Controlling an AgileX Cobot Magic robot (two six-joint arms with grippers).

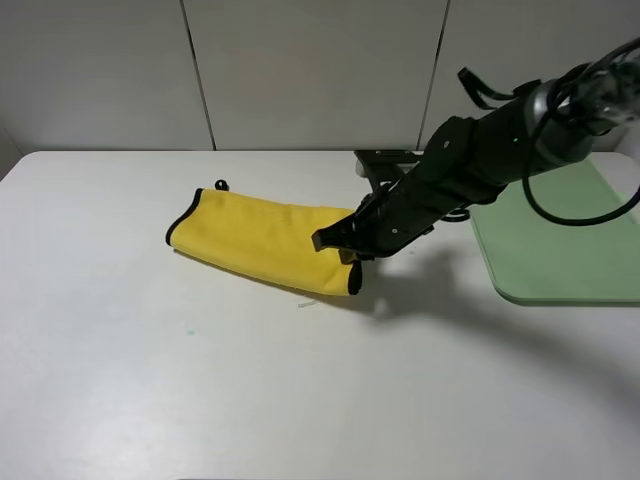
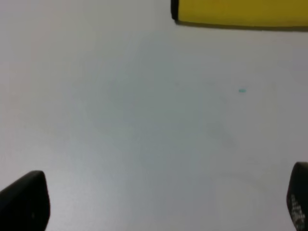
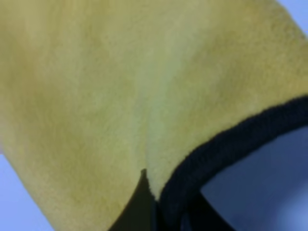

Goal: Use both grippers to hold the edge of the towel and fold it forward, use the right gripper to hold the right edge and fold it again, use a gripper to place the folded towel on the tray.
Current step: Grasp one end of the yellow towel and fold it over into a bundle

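**Right gripper (image 1: 335, 240) clamped on the right end of the folded towel (image 1: 262, 242)**

On the left, the left gripper (image 2: 161, 199) hangs over the bare white table (image 1: 200, 380), its jaws wide apart and holding nothing. The yellow towel lies left of centre, folded into a long band. At its right end the right gripper's jaws are closed on the cloth, just beside the black piped edge of the towel (image 3: 231, 144). The pale green tray (image 1: 560, 250) sits at the right, apart from the towel.
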